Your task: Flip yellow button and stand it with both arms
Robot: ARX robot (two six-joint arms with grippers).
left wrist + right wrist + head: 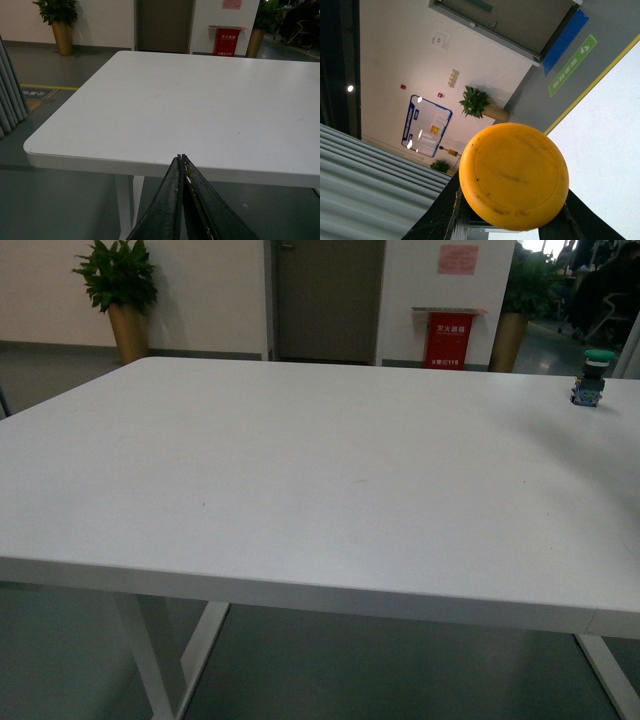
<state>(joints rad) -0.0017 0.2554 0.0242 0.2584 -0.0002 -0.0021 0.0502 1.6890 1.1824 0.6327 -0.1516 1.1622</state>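
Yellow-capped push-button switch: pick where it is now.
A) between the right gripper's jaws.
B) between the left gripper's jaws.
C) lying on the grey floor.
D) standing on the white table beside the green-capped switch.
A: the right wrist view shows the yellow-capped push-button switch between the dark jaws of the right gripper, while the left gripper is shut on nothing.

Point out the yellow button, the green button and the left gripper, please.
yellow button (514,176): right wrist view, middle of its cap.
green button (589,382): front view, body just under the cap.
left gripper (181,159): left wrist view, where the fingertips meet.
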